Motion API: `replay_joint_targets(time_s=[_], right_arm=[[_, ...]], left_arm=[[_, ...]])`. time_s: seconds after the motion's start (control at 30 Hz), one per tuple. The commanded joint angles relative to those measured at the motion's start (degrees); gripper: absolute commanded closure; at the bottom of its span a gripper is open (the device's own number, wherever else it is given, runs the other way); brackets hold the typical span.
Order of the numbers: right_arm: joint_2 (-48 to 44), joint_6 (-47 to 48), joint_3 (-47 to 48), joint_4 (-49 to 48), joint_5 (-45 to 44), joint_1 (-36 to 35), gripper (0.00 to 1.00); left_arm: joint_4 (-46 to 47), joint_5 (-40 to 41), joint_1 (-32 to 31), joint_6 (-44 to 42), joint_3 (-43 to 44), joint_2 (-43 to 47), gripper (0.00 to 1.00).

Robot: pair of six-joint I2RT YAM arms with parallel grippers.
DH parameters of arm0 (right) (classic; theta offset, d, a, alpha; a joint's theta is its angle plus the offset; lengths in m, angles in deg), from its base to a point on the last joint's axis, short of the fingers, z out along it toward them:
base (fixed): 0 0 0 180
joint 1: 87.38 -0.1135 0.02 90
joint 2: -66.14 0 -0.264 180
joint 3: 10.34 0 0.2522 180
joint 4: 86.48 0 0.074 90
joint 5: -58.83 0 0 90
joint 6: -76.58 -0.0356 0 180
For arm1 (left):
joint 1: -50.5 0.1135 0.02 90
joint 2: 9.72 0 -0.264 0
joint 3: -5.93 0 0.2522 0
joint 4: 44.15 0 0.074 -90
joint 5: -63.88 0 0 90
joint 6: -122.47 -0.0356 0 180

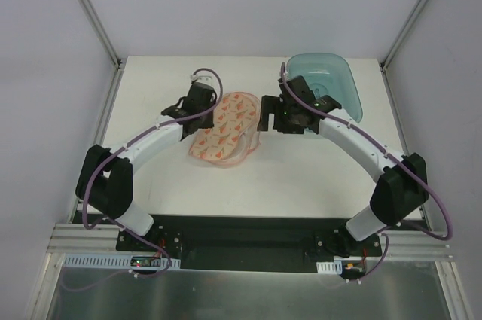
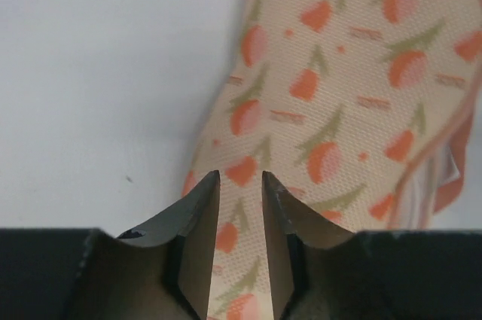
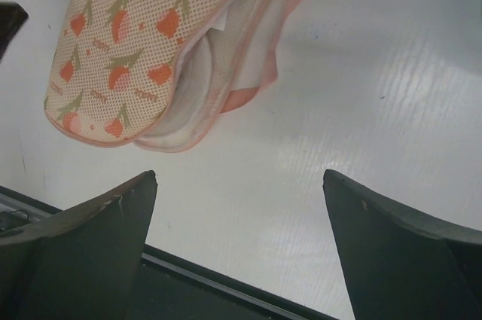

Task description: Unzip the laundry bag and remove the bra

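Observation:
The laundry bag (image 1: 226,132) is a peach-orange mesh pouch with a reddish print. It lies at the table's middle. My left gripper (image 1: 208,114) is at its left edge. In the left wrist view the jaws (image 2: 241,178) stand narrowly apart with the bag's mesh (image 2: 339,86) between them. My right gripper (image 1: 266,120) is just right of the bag. In the right wrist view it (image 3: 239,178) is wide open and empty over bare table. There the bag (image 3: 128,41) gapes along its pink edge, showing pale lobes (image 3: 188,86) inside. The bra is hidden.
A translucent teal basin (image 1: 352,90) stands at the back right, just behind my right arm. The white table (image 1: 301,184) ends at a black strip near the arm bases. Grey walls close in the left, back and right sides.

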Motion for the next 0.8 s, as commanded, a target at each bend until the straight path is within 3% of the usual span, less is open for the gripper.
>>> replay_joint_targets(time_s=[0.0,0.1,0.23,0.3,0.5,0.77], right_arm=[[-3.4,-2.3,-2.6,-1.7,-0.3,4.6,0.04],[-7.6,-2.0,-6.3,-1.5,-0.6,8.1,0.04],[-14.3,-1.1,-11.3,-0.4,-0.9,14.5,0.03],[-18.2,-0.4,-14.0,0.0,-0.1,18.8,0.03],[-23.8,1.5,-15.4,3.1,-0.5,23.6,0.03],[-24.6,2.1,-16.0,4.0,-0.6,24.0,0.03]], left_arm=[[0.2,3.3,-10.9,-6.3,1.3,0.8,0.47],[-0.3,6.9,-16.0,-7.4,1.7,-1.7,0.34],[-0.8,9.0,-20.4,-6.9,4.1,-6.6,0.34],[-1.2,13.7,-22.5,-8.7,5.9,-9.2,0.34],[-3.2,22.7,-25.1,-11.5,13.1,-18.0,0.42],[-4.2,24.0,-25.2,-11.2,15.2,-21.0,0.57]])
